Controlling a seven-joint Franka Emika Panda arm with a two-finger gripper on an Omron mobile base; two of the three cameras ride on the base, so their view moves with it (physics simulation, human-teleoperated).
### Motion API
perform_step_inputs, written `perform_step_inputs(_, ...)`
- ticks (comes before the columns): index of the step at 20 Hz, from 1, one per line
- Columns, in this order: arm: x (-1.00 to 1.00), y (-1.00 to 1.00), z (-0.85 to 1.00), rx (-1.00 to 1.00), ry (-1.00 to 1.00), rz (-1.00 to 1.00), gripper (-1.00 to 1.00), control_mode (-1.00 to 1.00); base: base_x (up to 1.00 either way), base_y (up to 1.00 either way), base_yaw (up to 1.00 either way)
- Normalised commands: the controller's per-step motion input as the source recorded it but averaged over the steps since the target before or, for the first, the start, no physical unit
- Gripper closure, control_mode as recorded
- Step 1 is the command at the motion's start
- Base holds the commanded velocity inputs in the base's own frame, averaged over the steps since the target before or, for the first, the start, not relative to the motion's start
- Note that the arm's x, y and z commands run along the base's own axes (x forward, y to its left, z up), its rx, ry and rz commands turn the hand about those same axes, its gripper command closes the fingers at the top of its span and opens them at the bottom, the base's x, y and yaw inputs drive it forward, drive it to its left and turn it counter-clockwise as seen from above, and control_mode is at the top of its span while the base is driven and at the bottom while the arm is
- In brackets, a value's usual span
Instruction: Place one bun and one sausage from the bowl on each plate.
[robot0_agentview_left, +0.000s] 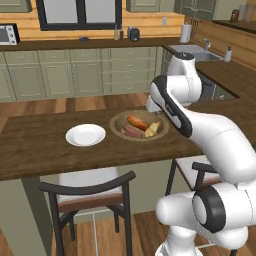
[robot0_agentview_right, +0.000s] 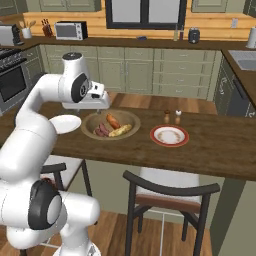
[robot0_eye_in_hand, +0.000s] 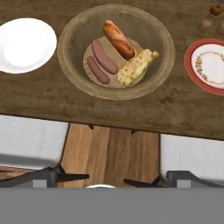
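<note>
Nothing gripped: gripper hovering high with jaws wide apart over the counter's (robot0_eye_in_hand: 57, 109) near edge. Judging the first pick pending, needing a descent into the bowl (robot0_eye_in_hand: 72, 30) mid-counter, holding sausages (robot0_eye_in_hand: 104, 57) and buns (robot0_eye_in_hand: 118, 39). Lying bare either side: white plate (robot0_eye_in_hand: 24, 43), red plate (robot0_eye_in_hand: 192, 61).

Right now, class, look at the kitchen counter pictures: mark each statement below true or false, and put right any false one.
1. The wooden bowl sits between the two plates. True.
2. The plain white plate holds a sausage. False: it is empty.
3. Two dark sausages lie in the bowl. True.
4. The red-rimmed plate already holds a bun. False: it is empty; both buns are in the bowl.
5. Two small shakers stand near the red-rimmed plate. True.
</note>
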Motion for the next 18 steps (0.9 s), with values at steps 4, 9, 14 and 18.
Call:
perform_step_inputs(4, 1.00, 0.00, -0.35, 0.00, -0.03, 0.08, -1.00, -1.00, 0.00, 0.00, 0.00)
perform_step_inputs(9, 1.00, 0.02, -0.43, 0.00, -0.09, 0.12, -1.00, -1.00, 0.00, 0.00, 0.00)
perform_step_inputs(14, 0.84, 0.20, -0.52, 0.00, -0.06, 0.16, -1.00, -1.00, 0.00, 0.00, 0.00)
perform_step_inputs(18, 0.75, 0.37, -0.59, 0.00, -0.01, 0.17, -1.00, -1.00, 0.00, 0.00, 0.00)
